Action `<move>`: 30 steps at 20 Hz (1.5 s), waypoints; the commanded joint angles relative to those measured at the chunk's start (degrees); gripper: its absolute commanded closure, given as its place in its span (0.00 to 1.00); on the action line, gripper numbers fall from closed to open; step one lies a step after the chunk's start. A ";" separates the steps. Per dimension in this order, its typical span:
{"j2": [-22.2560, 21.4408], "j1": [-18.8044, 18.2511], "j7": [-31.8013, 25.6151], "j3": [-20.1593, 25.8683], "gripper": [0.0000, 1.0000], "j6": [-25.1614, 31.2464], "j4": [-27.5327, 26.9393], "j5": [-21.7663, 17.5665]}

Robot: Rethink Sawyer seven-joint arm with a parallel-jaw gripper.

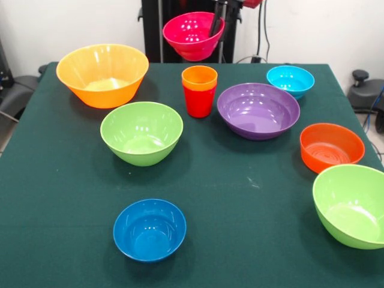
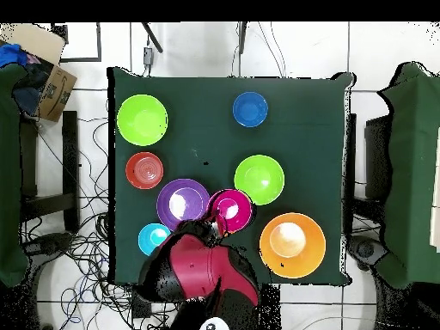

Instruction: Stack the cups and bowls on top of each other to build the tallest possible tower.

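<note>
An orange cup nested in a red cup (image 1: pixel 199 91) stands at the table's far middle. My gripper (image 1: pixel 216 23) is shut on the rim of the small pink bowl (image 1: pixel 192 35) and holds it tilted in the air, right above the cups. In the overhead view the pink bowl (image 2: pixel 230 209) hides the cups, with the gripper (image 2: pixel 218 226) at its edge. On the table stand the yellow-orange bowl (image 1: pixel 102 75), two lime green bowls (image 1: pixel 141 132) (image 1: pixel 351 204), the purple bowl (image 1: pixel 258 110), the light blue bowl (image 1: pixel 290 80), the orange bowl (image 1: pixel 331 146) and the dark blue bowl (image 1: pixel 149 229).
The table (image 1: pixel 240 198) has a dark green cloth. The purple bowl stands close to the right of the cups and a lime green bowl close in front of them. Other tables stand at both table sides, and a cardboard box (image 2: pixel 47 77) lies off the table.
</note>
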 commanded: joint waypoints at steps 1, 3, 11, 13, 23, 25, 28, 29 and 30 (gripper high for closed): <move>4.81 1.26 5.38 0.59 1.00 -0.17 -2.90 -2.57; 5.46 1.62 5.74 0.41 1.00 -0.55 -3.50 -2.18; 6.90 2.34 6.44 0.37 1.00 -2.03 -5.05 -1.11; 7.06 2.33 6.44 0.45 1.00 -2.50 -5.15 -1.08; 7.27 2.06 6.99 1.68 1.00 -4.30 -5.63 -0.10; 7.19 1.92 7.11 1.99 1.00 -4.51 -5.54 0.06; 7.25 2.23 7.40 1.83 1.00 -4.70 -5.67 0.34; 7.27 2.32 7.48 1.78 1.00 -4.77 -5.70 0.40; 7.35 2.56 7.52 1.69 1.00 -4.62 -5.93 0.49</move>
